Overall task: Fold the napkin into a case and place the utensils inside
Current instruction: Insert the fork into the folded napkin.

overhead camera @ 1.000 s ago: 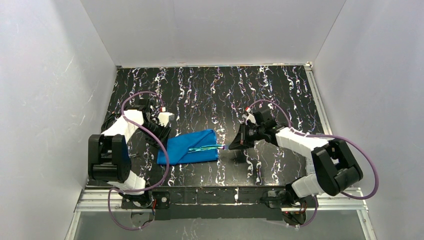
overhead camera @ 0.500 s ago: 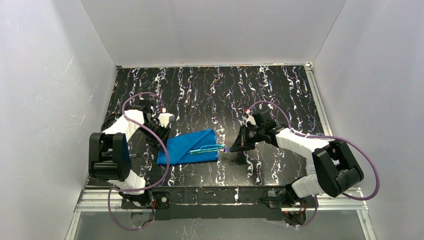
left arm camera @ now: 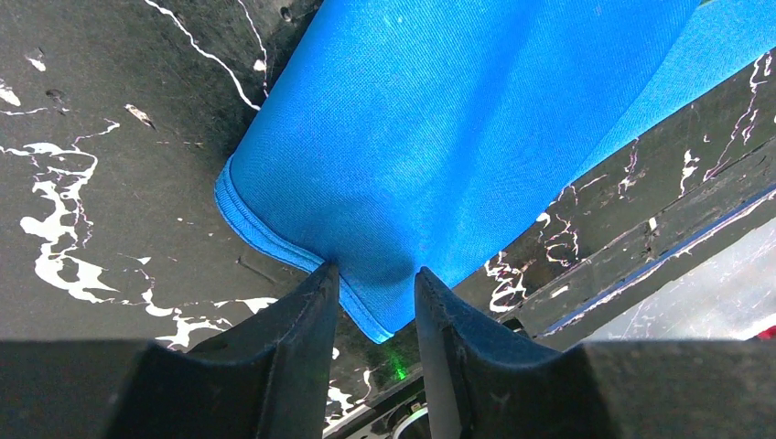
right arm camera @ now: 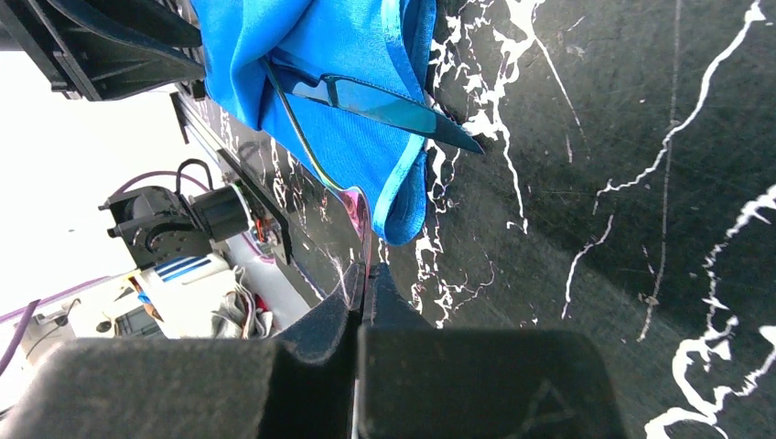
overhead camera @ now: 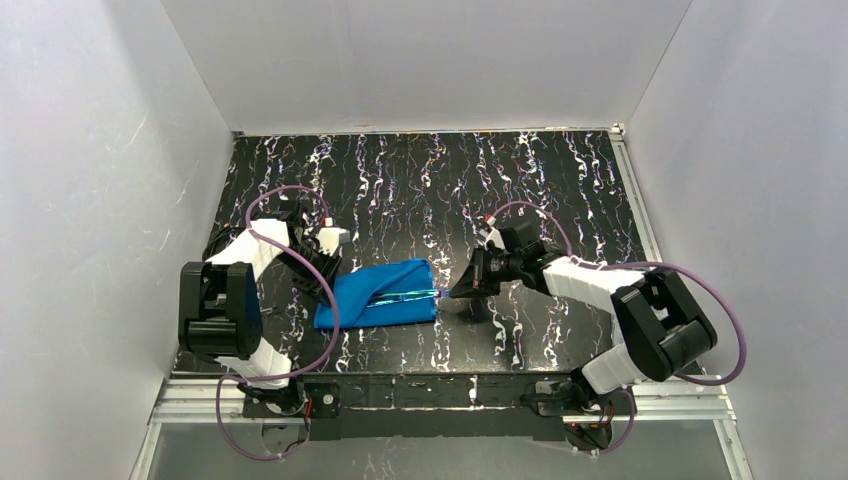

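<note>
Your right pincer [right arm camera: 364,274], clamped on a thin blue-green utensil [right arm camera: 350,199], feeds it into the bright blue cloth case [left arm camera: 439,137]. Your left pincer [left arm camera: 375,274] narrowly straddles a corner, grip unclear. Push deeper next.

Top view: light is even and diffuse; white walls [overhead camera: 430,60] read bright, the black tabletop [overhead camera: 420,170] dark, with soft shadow under the right arm [overhead camera: 590,280]. Left wrist view: case [left arm camera: 458,137] weave is sharp. Right wrist view: left background is overexposed; utensils [right arm camera: 384,102] reflect dark. Both wrist foregrounds are dark and unfocused.
</note>
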